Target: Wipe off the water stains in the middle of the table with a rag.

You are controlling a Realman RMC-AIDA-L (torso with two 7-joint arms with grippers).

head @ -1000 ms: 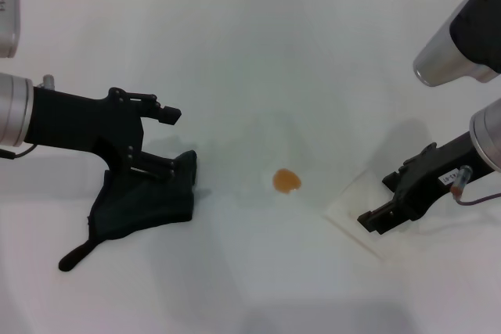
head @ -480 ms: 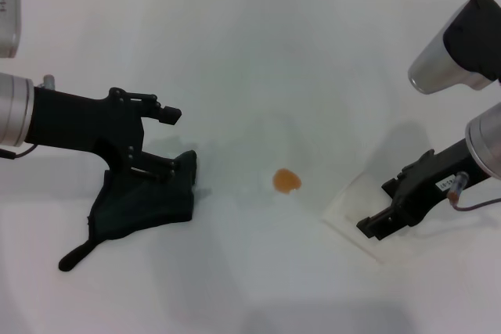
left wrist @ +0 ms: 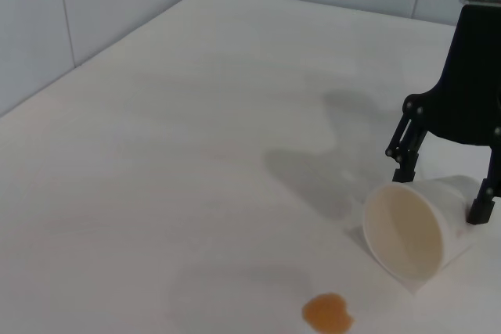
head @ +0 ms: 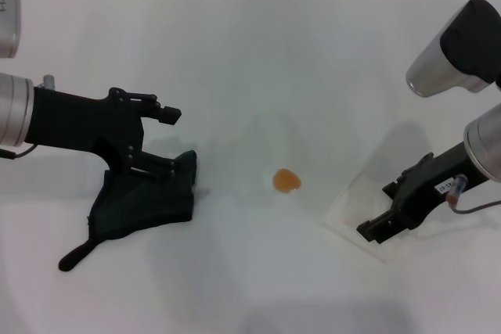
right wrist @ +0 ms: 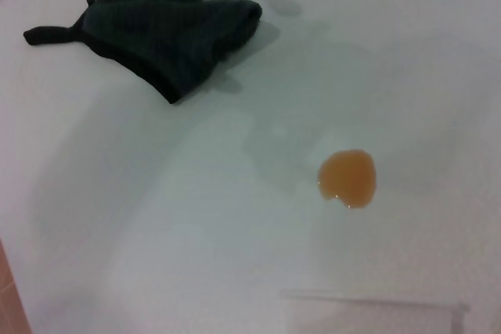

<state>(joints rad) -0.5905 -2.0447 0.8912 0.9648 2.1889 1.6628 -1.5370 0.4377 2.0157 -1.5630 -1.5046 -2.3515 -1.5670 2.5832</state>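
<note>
**Over the rag, stain untouched**

Head view: left gripper (head: 168, 142) is open above the rag (head: 141, 205); stain (head: 286, 181) lies mid-table (head: 250, 52).
Left wrist view: right gripper (left wrist: 438, 193) is open at a tipped cup (left wrist: 411, 228).
Right wrist view: rag well apart from stain.

Very dark green-black rag (head: 145, 202), orange-brown stain (head: 286, 181), plain white table (head: 258, 60), translucent whitish cup (left wrist: 419, 226), black grippers (head: 168, 142).

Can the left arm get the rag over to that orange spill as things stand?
Probably yes. The left gripper is right over the rag, and bare table lies between it and the water stains. The cup and right gripper sit beyond the stains.
</note>
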